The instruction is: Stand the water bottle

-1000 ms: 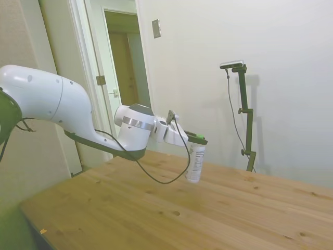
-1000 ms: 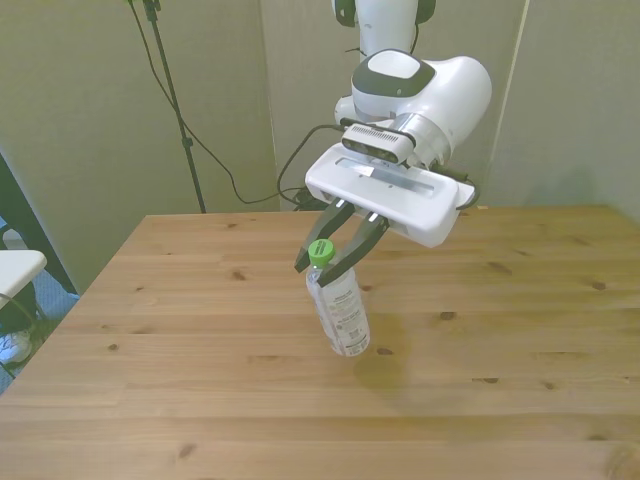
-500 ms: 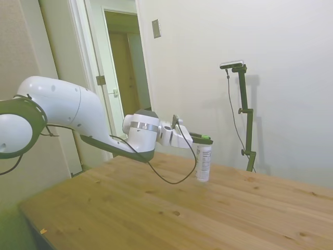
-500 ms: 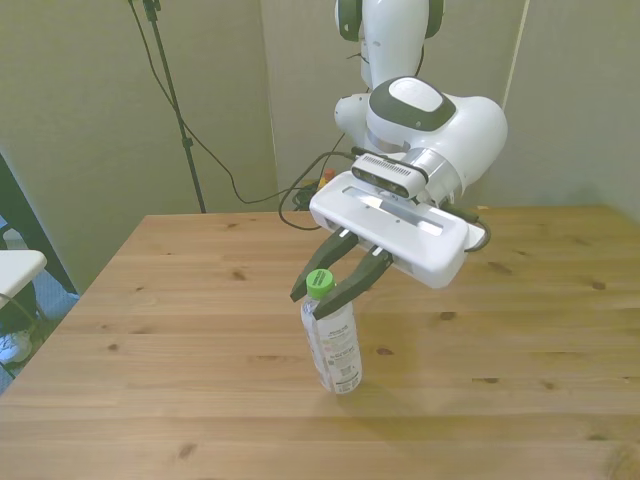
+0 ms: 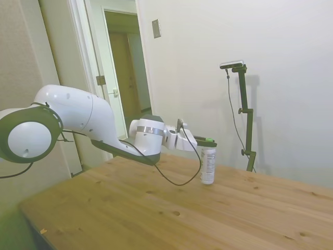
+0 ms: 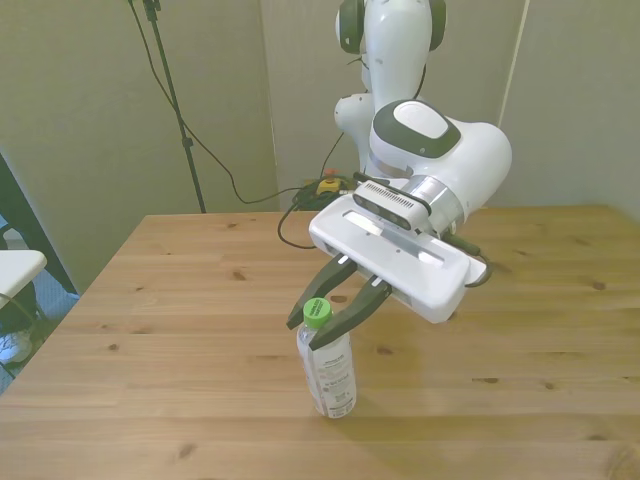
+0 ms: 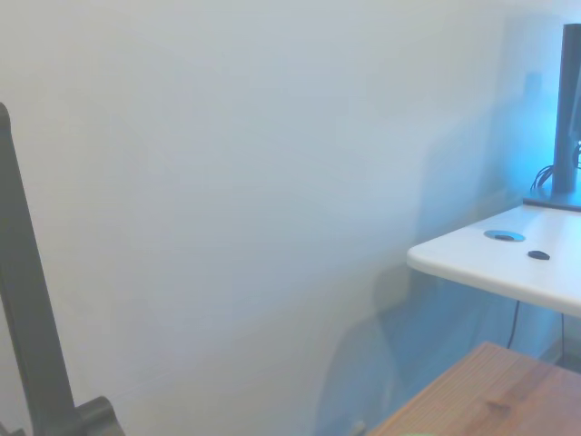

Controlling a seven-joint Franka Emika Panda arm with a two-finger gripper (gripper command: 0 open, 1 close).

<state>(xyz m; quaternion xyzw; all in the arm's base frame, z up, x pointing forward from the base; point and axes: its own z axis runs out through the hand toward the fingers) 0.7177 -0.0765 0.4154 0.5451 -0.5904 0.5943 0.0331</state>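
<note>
- My tool [image 6: 322, 322] sat at mid-frame in the front view, its two dark fingers [image 6: 300, 310] clamped on either side of the green cap [image 6: 318, 311] of the water bottle [image 6: 329, 372].
- In the side view the tool [image 5: 207, 140] reached in level from the left of the frame and held the bottle's [image 5: 208, 165] neck from the side, at centre right.
- The bottle was close to upright, its base toward the wooden surface [image 6: 150, 340]; in the front view its body leaned slightly, the cap toward the frame's left.
- I could not tell whether the base rested flat, only touched at an edge, or was just clear of the surface.
- The white label with dark print faced the camera in the front view.
- In the front view the bottle was in the lower middle of the frame, toward the near edge of the surface and well away from both side edges.
- The wrist view showed mostly a pale wall [image 7: 227, 182], a corner of the wooden surface [image 7: 490, 395] at lower right and a white desk [image 7: 499, 259] beyond it; the bottle did not appear there.
</note>
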